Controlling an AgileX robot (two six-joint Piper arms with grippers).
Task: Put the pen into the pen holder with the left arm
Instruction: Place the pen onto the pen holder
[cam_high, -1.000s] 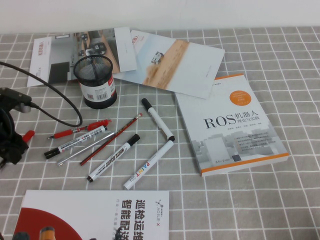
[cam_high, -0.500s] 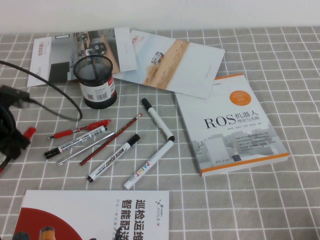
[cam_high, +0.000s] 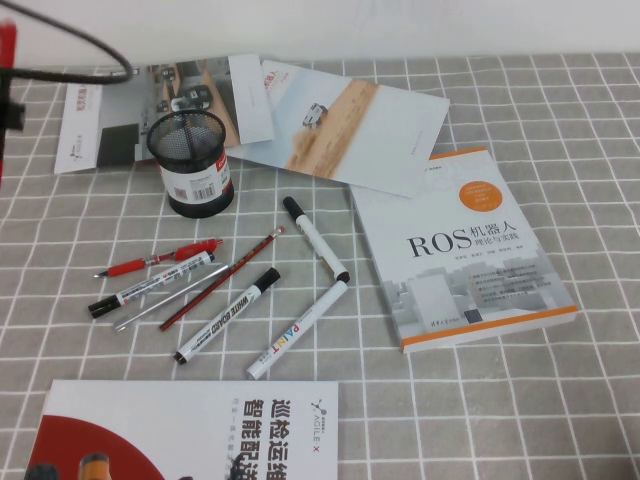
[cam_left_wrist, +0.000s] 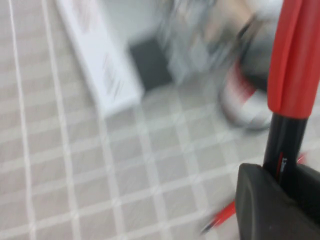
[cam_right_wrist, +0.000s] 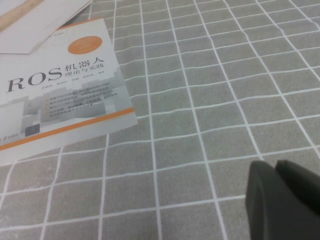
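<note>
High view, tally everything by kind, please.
Writing tools on table: 7
Pen in left gripper, raised far left: 1
Holder: 1
ROS book: 1
Leaflets: 3
Right gripper, by ROS book: 1
Total: 14

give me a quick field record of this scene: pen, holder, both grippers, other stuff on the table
pen: pen, red cap end and black barrel, held off the table
left gripper: left gripper, shut on the pen, at the far-left edge of the high view
pen holder: pen holder, upright on the table, nothing seen in it
right gripper: right gripper, low over bare tablecloth near the ROS book; jaws look closed
loose pens: markers and pens lying in front of the holder
paper: brochures behind the holder, booklet at the near edge
task state: pen not yet in the holder
</note>
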